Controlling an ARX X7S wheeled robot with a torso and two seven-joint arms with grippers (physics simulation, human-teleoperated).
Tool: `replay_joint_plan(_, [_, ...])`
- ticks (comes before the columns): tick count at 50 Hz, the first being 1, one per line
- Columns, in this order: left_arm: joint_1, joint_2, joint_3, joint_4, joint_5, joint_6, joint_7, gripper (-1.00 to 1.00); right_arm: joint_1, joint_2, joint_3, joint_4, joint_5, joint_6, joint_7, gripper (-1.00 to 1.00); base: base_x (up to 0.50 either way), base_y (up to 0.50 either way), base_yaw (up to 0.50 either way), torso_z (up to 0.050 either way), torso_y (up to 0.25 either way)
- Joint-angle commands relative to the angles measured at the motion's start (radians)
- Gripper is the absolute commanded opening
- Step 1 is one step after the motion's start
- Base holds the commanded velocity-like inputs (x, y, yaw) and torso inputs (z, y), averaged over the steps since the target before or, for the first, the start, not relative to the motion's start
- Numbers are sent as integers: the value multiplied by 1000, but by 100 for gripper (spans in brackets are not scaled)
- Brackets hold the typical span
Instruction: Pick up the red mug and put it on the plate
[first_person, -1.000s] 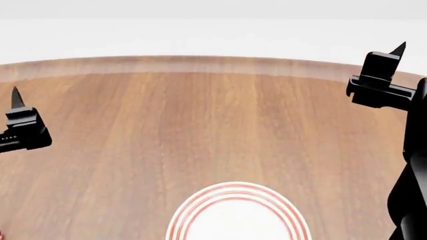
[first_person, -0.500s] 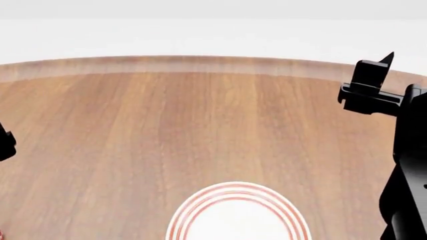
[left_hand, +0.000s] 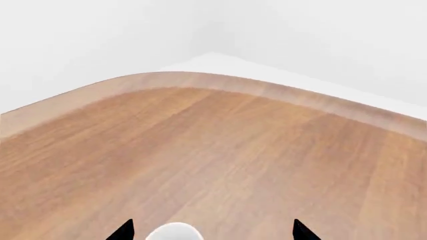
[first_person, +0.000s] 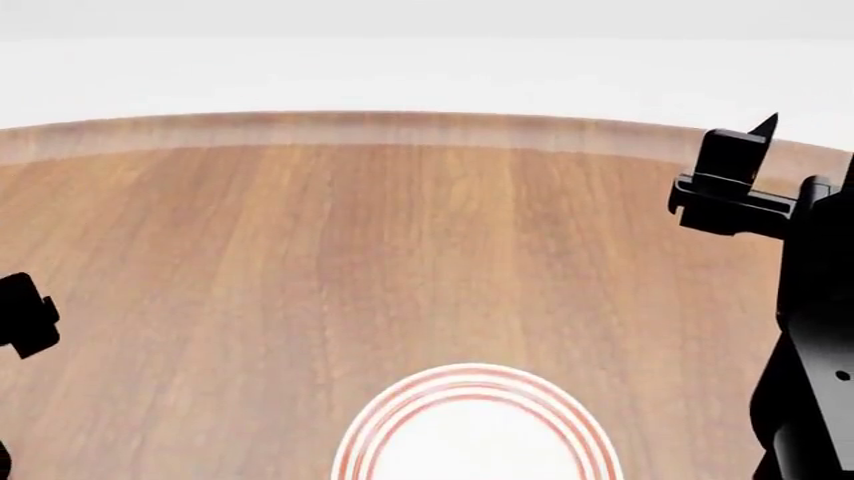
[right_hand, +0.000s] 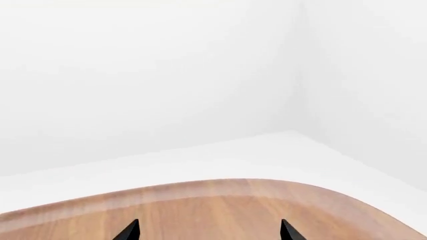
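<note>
The plate (first_person: 475, 430) lies at the near edge of the head view, about midway across and cut off by the frame. It is round and white, with several thin concentric red rings running around its rim and a plain white centre. It rests flat on the wooden table (first_person: 400, 250), whose far edge curves below a white floor and wall.

The red mug shows in none of the views. In the left wrist view a small rounded white thing (left_hand: 174, 232) sits at the frame's edge between the two fingertips; too little of it shows to say what it is.

The left gripper (left_hand: 212, 231) shows in its wrist view only as two black fingertips standing well apart, so its jaws are open and hold nothing. In the head view it is a black block at the left edge, low over the table.

The right gripper (right_hand: 209, 231) likewise shows two black tips set well apart over the table's far edge, jaws open and empty. In the head view it is raised at the right, well apart from the plate.
</note>
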Motion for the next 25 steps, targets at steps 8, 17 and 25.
replay_joint_plan(8, [-5, -8, -11, -105, -28, 25, 0, 100, -4, -1, -7, 14, 4, -13, 2, 100, 0, 0, 0, 0, 0])
replay_joint_plan(17, [-17, -2, -44, -159, -27, 41, -46, 100, -6, -1, -7, 20, 6, -17, 4, 100, 0, 0, 0, 0, 0])
replay_joint_plan(25, [-17, -6, -46, -182, -36, 48, -49, 100, -10, -1, -8, 26, 8, -24, 4, 100, 0, 0, 0, 0, 1])
